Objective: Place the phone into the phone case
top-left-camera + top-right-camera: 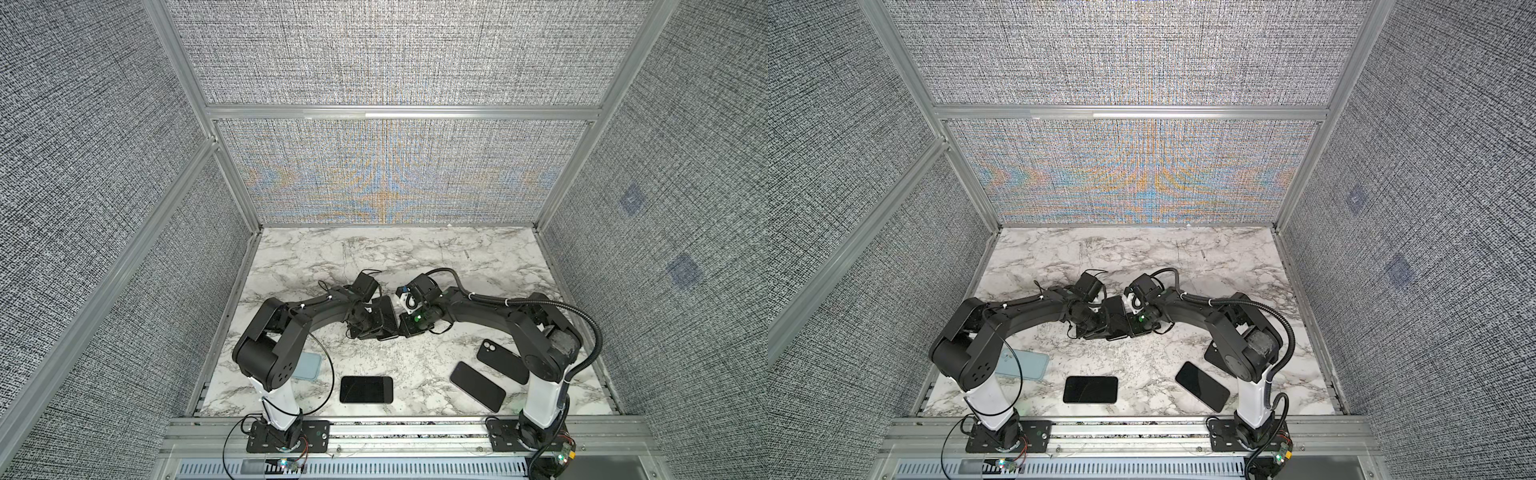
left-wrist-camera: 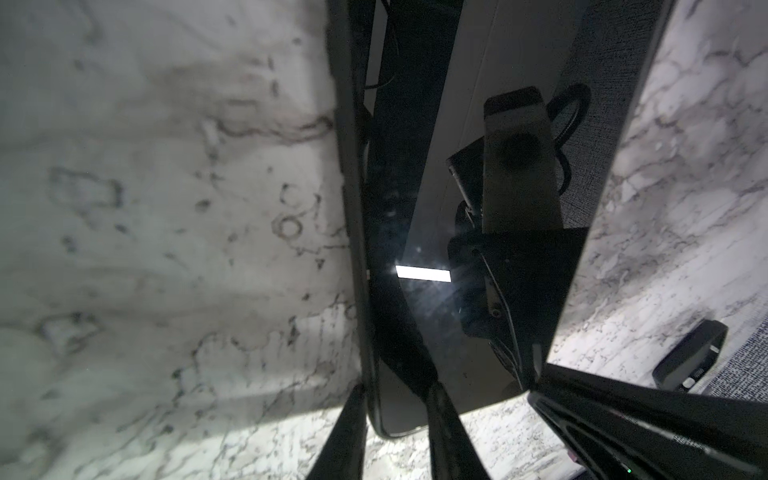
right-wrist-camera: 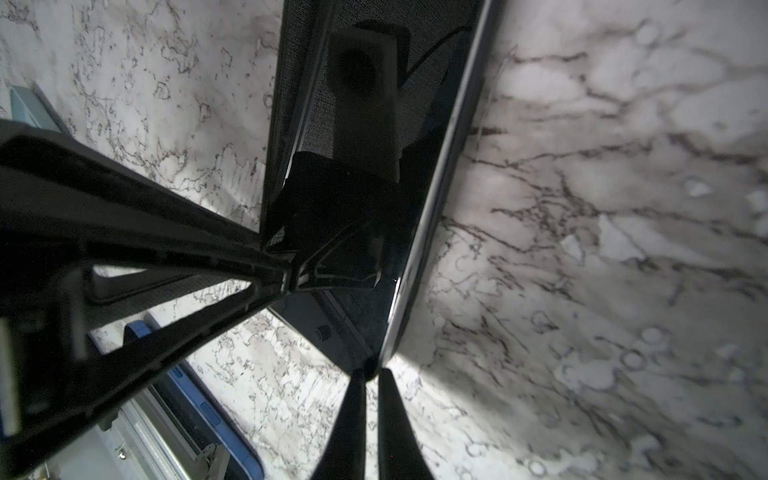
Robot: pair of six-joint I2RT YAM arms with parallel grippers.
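Marble tabletop [image 1: 374, 257] takes up the whole floor of the booth. Over its middle the left arm [image 1: 320, 309] and right arm [image 1: 486, 309] lean in, wrists nearly meeting. Along the near edge lie the loose pieces. A light blue phone case [image 1: 309, 365] sits half under the left arm's shoulder, and a black phone [image 1: 366, 389] lies face up in the centre. To the right is another black phone [image 1: 477, 385], slanted. Just beside it is a black back with two camera rings [image 1: 498, 357] — case or phone turned over, I cannot tell.

The held phone [image 2: 436, 311] is up between the two wrists, well apart from everything on the table. The left gripper [image 2: 395, 390] has its fingers [image 2: 449, 428] closed either side of one end of it. The right gripper [image 3: 373, 374] is closing at a thin corner of it.

From both sets of fingertips the phone's long axis runs straight away, up from the table toward its back as far as I can judge, with the glossy face tilted. A dull dark rim down one long side may be a case lip — too dim to say. If the phone has yet to go into a case, the blue one lies nearer the left arm and the black back nearer the right.
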